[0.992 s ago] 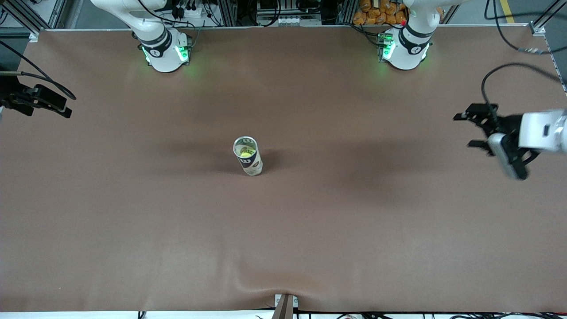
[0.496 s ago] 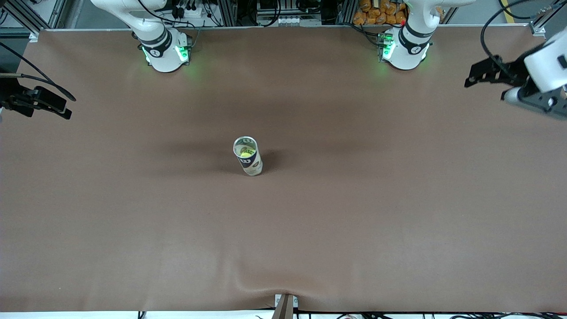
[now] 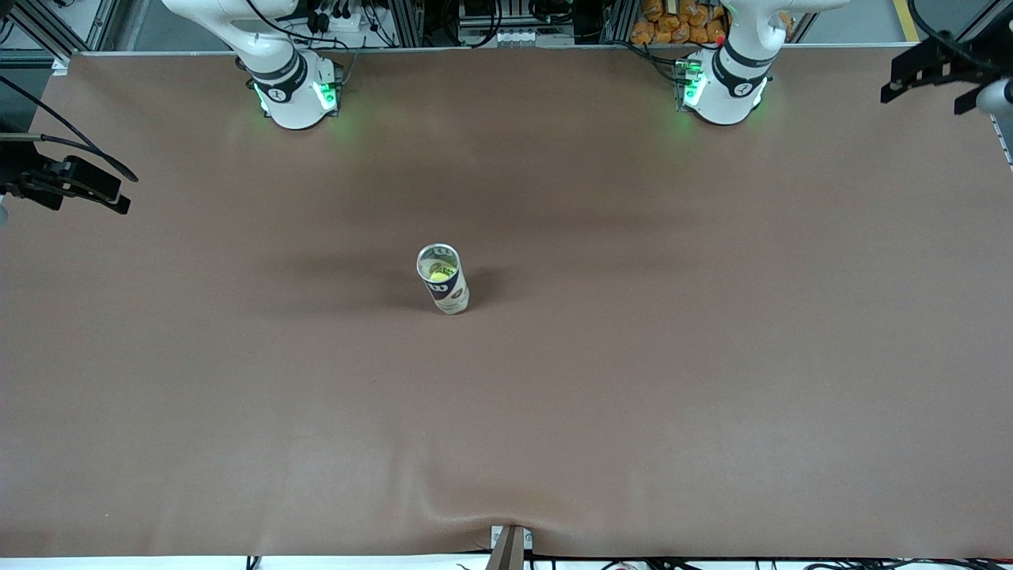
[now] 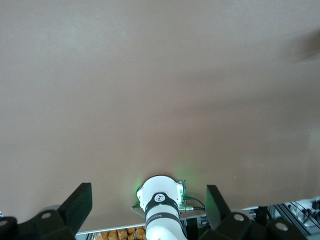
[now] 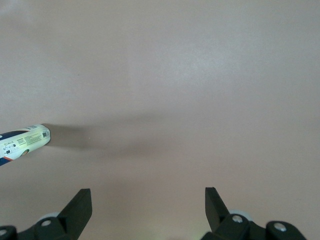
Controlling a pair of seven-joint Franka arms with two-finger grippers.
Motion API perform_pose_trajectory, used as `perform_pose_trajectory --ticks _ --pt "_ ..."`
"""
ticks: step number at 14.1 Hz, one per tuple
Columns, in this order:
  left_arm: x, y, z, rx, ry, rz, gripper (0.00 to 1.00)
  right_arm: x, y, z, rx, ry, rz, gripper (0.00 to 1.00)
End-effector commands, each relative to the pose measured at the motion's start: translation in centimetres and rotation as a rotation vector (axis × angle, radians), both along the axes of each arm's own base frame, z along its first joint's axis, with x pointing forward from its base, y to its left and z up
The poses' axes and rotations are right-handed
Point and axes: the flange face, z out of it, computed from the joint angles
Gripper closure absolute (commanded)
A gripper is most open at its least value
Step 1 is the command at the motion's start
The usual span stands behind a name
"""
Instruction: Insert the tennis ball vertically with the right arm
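A tube-shaped can (image 3: 445,281) stands upright in the middle of the brown table, its mouth open at the top. Through the mouth I see a yellow-green tennis ball (image 3: 437,275) inside it. My right gripper (image 3: 119,196) hangs open and empty over the table's edge at the right arm's end, well away from the can. In the right wrist view the open right gripper (image 5: 147,200) frames bare table, and the can (image 5: 25,140) shows at the picture's edge. My left gripper (image 3: 924,101) is open over the table corner by the left arm's base. In the left wrist view the open left gripper (image 4: 148,197) holds nothing.
The two arm bases (image 3: 297,95) (image 3: 724,91) glow green along the table's edge farthest from the front camera. The brown cover (image 3: 554,396) has a ripple near a small bracket (image 3: 509,546) at the edge nearest the front camera.
The left arm has swung its open gripper away from the table's middle height toward the corner by its own base. The right gripper and the can stay put.
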Motion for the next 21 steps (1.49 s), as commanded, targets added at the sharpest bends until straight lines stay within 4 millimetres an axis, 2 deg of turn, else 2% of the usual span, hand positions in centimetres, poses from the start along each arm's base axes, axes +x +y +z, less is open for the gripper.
perform_pose_trajectory --ticks 1,6,11,13,16,19,21 --pt "2.3 0.4 -2.2 0.061 -0.075 -0.001 0.0 0.0 -0.1 0.1 0.006 -0.003 -0.008 0.0" --pt "4.6 0.5 -2.9 0.052 -0.141 0.005 0.0 0.0 -0.1 0.1 0.006 -0.003 -0.008 0.0" --pt "4.5 0.5 -3.1 0.052 -0.133 0.078 0.0 0.0 -0.1 0.1 0.006 -0.002 -0.007 0.0" --pt "4.2 -0.1 -2.9 0.066 -0.129 0.177 0.0 0.0 -0.1 0.1 0.006 -0.002 -0.007 0.0" --pt "5.4 -0.2 -4.0 0.063 -0.143 0.165 0.0 0.0 -0.1 0.2 0.005 -0.003 -0.005 0.0" --pt "5.0 0.0 -3.3 0.057 -0.155 0.129 0.0 0.0 -0.1 0.1 0.005 -0.002 -0.005 0.0" --pt "5.0 0.0 -3.4 0.06 -0.151 0.152 0.0 0.0 -0.1 0.2 0.005 -0.005 -0.005 0.0"
